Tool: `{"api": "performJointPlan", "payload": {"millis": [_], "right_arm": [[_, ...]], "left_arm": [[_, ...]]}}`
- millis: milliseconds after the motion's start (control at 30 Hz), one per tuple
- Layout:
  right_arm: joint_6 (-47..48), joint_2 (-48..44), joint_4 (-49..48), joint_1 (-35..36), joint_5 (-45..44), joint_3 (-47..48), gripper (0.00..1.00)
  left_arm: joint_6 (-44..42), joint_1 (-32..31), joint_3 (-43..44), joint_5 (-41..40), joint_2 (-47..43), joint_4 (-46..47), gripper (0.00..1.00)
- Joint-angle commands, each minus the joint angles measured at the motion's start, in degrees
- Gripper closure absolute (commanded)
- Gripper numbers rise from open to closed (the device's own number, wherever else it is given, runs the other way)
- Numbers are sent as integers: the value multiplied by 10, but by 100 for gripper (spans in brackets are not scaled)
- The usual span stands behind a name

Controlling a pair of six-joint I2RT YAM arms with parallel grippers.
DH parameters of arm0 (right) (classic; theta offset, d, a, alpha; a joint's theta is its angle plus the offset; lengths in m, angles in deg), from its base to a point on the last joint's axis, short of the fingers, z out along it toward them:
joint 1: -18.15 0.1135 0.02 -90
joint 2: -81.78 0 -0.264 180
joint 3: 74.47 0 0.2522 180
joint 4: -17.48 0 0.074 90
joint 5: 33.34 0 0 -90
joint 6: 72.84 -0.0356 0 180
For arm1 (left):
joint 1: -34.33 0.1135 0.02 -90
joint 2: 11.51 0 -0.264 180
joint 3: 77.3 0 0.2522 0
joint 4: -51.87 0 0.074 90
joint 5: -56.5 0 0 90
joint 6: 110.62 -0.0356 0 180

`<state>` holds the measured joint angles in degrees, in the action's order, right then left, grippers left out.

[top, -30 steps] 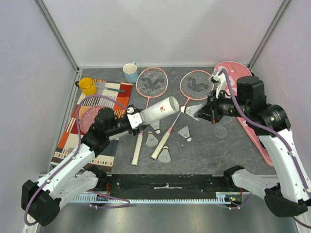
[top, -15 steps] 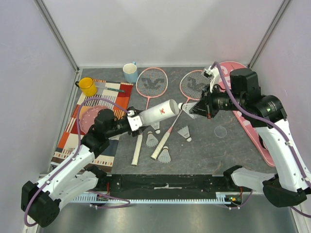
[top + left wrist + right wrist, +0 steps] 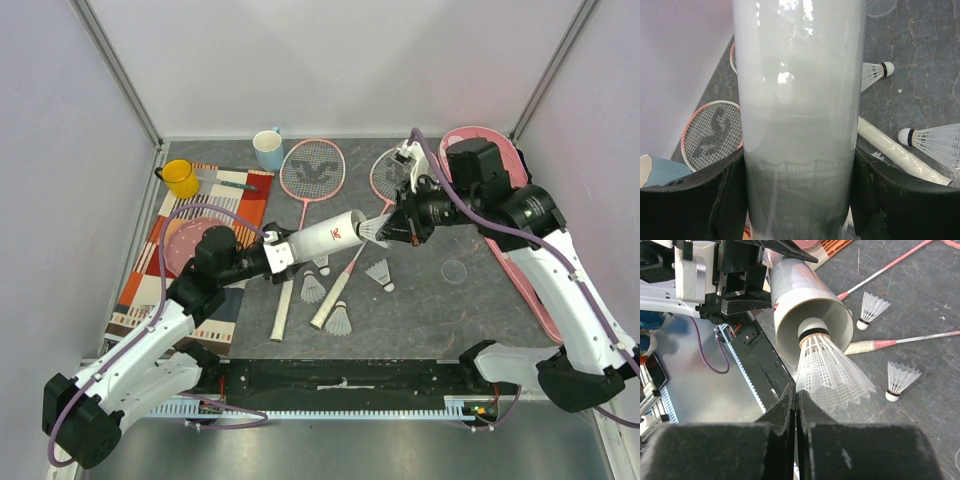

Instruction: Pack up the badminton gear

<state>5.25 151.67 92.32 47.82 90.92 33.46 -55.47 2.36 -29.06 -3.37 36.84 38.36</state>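
- The left gripper (image 3: 274, 252) is holding the tube (image 3: 328, 235) near its closed end, with its jaws spread wide and pressing on both sides
- The tube is hanging tilted above the table (image 3: 440, 320), and its open mouth is pointing right, toward the other arm
- The right gripper (image 3: 393, 229) is facing the tube's mouth, with its jaws pressed together and pinching the feather skirt of a shuttlecock (image 3: 830, 377)
- That shuttlecock is pointing cork-first into the tube: the cork is sitting just inside the mouth, while the feathers are sticking out of it
- Four loose shuttlecocks (image 3: 380, 272) are lying on the table on the near side of the tube, one below its mouth and three below its middle
- The left racket (image 3: 312, 168) and the right racket (image 3: 385, 180) are lying flat, with their heads beyond the tube, their shafts running under it and their white handles showing on its near side
- The pink bag (image 3: 525, 285) is lying well to the right of the tube, partly hidden behind the right arm
- A small clear lid (image 3: 455, 271) is lying to the right of the tube, between the nearest loose shuttlecock and the bag
- A blue mug (image 3: 268, 150) is standing beyond the tube's closed end, just beside the head of the left racket
- A yellow mug (image 3: 180, 177) is standing further left of the tube, at the far corner of a striped mat (image 3: 145, 290)
- A pink plate (image 3: 180, 240) is resting on the mat, left of the tube and partly hidden by the left arm
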Motion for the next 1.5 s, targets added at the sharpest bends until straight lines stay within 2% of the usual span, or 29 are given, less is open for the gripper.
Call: {"api": "performJointPlan", "payload": {"millis": [0,333,367,400,433,500,533,667,800,833,867,1000,1067,1233,1300,1367,1467], "right_arm": [[12,25,-5,12,5,13,100],[12,106,-10,57,47,62,100],[14,107,-9,57,47,63,96],[14,106,-10,57,47,63,77],[15,104,-14,57,46,63,66],[10,90,-22,54,35,69,54],[4,82,-37,46,9,73,44],[-51,3,-99,0,-74,66,23],[-65,-75,-99,-10,-249,32,7],[-77,-85,-102,-10,-335,14,5],[-91,-92,-101,-10,-375,-9,4],[-195,-93,-102,-15,-488,-141,4],[-225,-88,-125,-22,-500,-172,4],[-277,-42,-171,-91,-438,-230,10],[-333,1,-182,-91,-432,-246,12],[-368,65,-193,-66,-402,-259,10],[-387,154,-202,-2,-438,-239,5]], "left_arm": [[-23,-4,8,16,-6,22,61],[-21,-13,5,16,-7,18,61],[-20,-14,4,16,-10,19,61],[-16,-14,2,15,-12,22,61],[-15,-14,0,15,-14,24,61],[-5,-14,-6,16,-21,34,61],[-1,-14,-8,18,-22,39,61],[11,-14,-10,11,-20,45,61],[22,-14,-14,-10,-16,62,61],[23,-14,-14,-19,-15,63,61],[23,-14,-9,-29,-13,62,61],[22,-14,-15,-73,-27,60,61],[19,-14,-22,-82,-42,65,61],[22,-13,-34,-118,-67,77,61],[27,-14,-38,-135,-78,85,61],[26,-14,-36,-138,-80,87,61],[26,-14,-32,-140,-81,85,61]]}}
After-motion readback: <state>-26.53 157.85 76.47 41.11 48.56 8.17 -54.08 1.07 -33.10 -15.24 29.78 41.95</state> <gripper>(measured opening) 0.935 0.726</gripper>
